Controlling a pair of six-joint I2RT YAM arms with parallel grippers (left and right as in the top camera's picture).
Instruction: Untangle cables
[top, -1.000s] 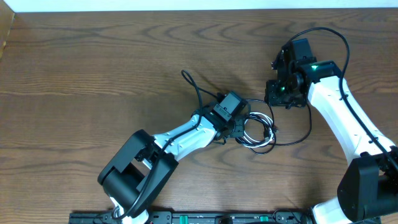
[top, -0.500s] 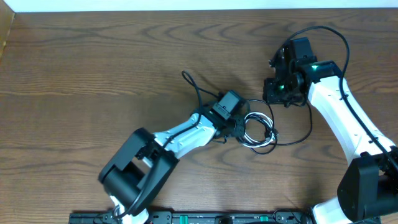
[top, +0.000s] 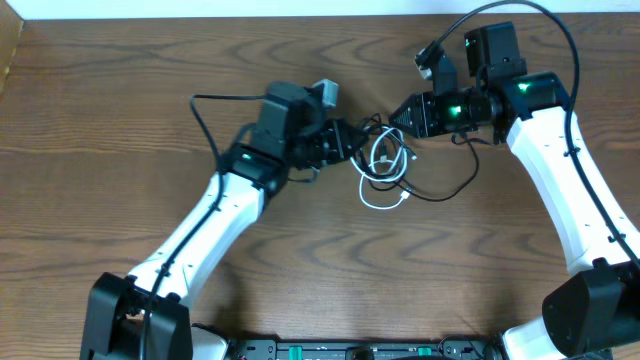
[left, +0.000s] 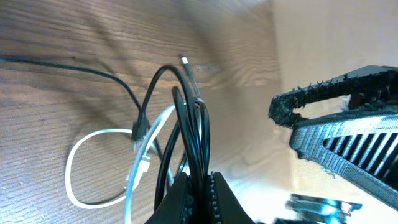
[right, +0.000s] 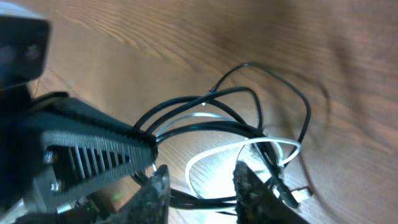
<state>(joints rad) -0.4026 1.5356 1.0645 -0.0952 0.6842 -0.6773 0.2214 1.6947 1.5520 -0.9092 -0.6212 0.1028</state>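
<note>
The cables are a small tangle between the two grippers. The black cable (top: 455, 190) loops out to the right, and the white cable (top: 380, 200) hangs below with its end in the air. My left gripper (top: 355, 140) is shut on several black strands (left: 186, 112), held raised off the table. The white cable (left: 78, 155) hangs in the air beyond the left gripper (left: 200, 186). My right gripper (top: 400, 115) faces it from the right. In the right wrist view the right gripper (right: 202, 190) is open, with black strands (right: 247, 64) crossing between its fingers and the white cable (right: 273, 143) just beyond.
The wooden table (top: 120, 100) ends at a white strip along the top. A box corner (top: 8, 50) shows at the far left. Thick black arm wires arc over each wrist (top: 215, 100). A black rail (top: 330, 350) runs along the front edge.
The left arm has swung up and left, carrying the bundle with it and lifting it. The right gripper has turned toward the bundle and closed in on it.
</note>
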